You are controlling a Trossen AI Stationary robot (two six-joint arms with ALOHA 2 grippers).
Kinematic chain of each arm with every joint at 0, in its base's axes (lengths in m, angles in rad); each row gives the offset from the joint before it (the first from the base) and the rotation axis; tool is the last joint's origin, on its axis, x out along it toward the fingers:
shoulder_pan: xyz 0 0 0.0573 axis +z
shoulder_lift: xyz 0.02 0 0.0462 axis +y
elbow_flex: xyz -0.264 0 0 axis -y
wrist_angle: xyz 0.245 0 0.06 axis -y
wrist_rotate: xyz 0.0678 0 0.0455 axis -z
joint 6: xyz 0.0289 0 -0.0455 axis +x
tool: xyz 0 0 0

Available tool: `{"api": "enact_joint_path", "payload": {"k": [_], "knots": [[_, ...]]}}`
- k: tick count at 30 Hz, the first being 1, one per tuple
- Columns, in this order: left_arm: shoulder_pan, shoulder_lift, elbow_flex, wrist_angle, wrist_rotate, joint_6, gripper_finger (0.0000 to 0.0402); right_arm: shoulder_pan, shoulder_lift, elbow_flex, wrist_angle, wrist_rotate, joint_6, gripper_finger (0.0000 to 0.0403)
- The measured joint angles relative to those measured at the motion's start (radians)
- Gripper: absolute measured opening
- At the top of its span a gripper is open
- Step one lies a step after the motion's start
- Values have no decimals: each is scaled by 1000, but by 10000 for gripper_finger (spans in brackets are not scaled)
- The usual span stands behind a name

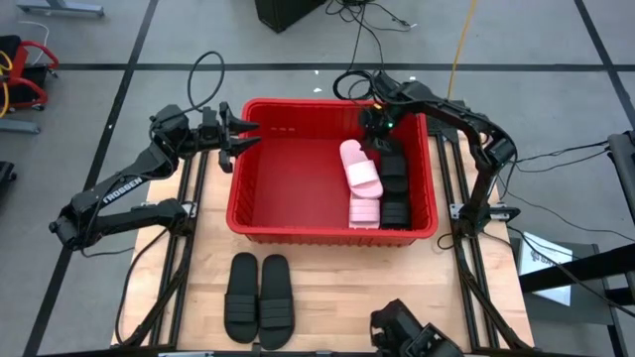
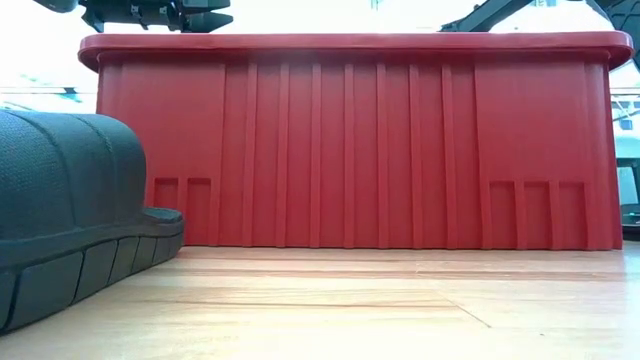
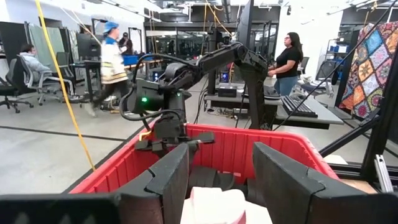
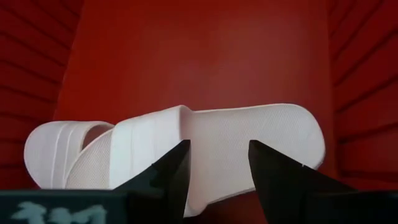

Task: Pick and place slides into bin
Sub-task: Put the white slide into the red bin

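**A robotics lab on an open workshop floor**

Beyond the left gripper, across the red bin, lies a wide concrete floor with desks, monitors, office chairs and several people at workstations. Behind the right gripper, cables trail over a floor marked with dark tape lines; the wooden table rides on an aluminium frame.

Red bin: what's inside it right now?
The red bin holds two pale pink slides, one overlapping the other, and black slides along its right wall. How many black ones is unclear; they overlap. The right tool hangs open above them.
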Motion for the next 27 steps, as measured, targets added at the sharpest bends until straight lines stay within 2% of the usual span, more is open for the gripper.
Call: {"api": "enact_joint_path", "payload": {"k": [7, 13, 18, 20, 24, 27], "knots": [[0, 0, 0, -15, 0, 1, 184, 51, 3, -68, 76, 11, 24, 151], [0, 0, 0, -14, 0, 3, 184, 150, 3, -139, 244, 107, 82, 150], [0, 0, 0, -16, 0, 2, 184, 234, 2, -162, 339, 122, 129, 147], [-3, 0, 0, -21, 0, -1, 184, 265, 2, -169, 356, 176, 138, 144], [-15, 0, 0, -20, 0, -1, 184, 311, 2, -188, 362, 374, 163, 134], [-23, 0, 0, -21, 0, 1, 184, 325, 2, -196, 356, 452, 191, 129]]}}
